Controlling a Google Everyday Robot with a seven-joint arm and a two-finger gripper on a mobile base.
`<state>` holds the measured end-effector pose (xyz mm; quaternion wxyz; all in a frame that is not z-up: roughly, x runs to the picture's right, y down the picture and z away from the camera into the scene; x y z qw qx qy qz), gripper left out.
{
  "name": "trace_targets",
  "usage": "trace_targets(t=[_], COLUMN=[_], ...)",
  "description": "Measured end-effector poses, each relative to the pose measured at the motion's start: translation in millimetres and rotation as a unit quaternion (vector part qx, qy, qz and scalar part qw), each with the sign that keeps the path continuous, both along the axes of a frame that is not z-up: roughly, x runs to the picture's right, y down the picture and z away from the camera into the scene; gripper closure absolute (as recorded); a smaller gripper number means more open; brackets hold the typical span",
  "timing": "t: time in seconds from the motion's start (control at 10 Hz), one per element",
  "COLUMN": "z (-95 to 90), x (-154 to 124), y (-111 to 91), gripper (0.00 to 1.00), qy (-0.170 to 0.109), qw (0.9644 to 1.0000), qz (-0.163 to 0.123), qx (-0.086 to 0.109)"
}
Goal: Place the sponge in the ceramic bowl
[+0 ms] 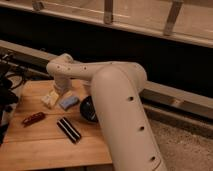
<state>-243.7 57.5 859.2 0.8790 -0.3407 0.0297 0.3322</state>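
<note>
The light-blue sponge [69,102] lies on the wooden table [45,145], just left of the black ceramic bowl [88,111]. My big white arm covers the bowl's right side. The arm bends down over the table's back edge, and the gripper [62,92] hangs at its end, just above and behind the sponge, between it and a cream-white box [50,98]. The wrist hides most of the gripper.
A black bar with white stripes [69,130] lies in front of the sponge. A small red object [33,118] sits near the left edge. Dark cables and gear [7,85] stand left of the table. A dark wall and ledge run behind it.
</note>
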Motion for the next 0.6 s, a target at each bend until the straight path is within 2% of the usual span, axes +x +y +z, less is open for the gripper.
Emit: trace_targets(t=[0.1,0.3,0.4,0.6], z=[3.3,18.7,40.5,60.8], x=[-1.1,5.2,23.9,30.3], y=[3.2,12.0,14.3,15.6], gripper=[0.04,0.04,0.04,0.04], qy=[-0.002,0.017,0.036,0.048], qw=[1.0,0.9992,0.997,0.9952], qz=[-0.003,0.035,0.068,0.085], qx=[0.001,-0.002,-0.001,-0.002])
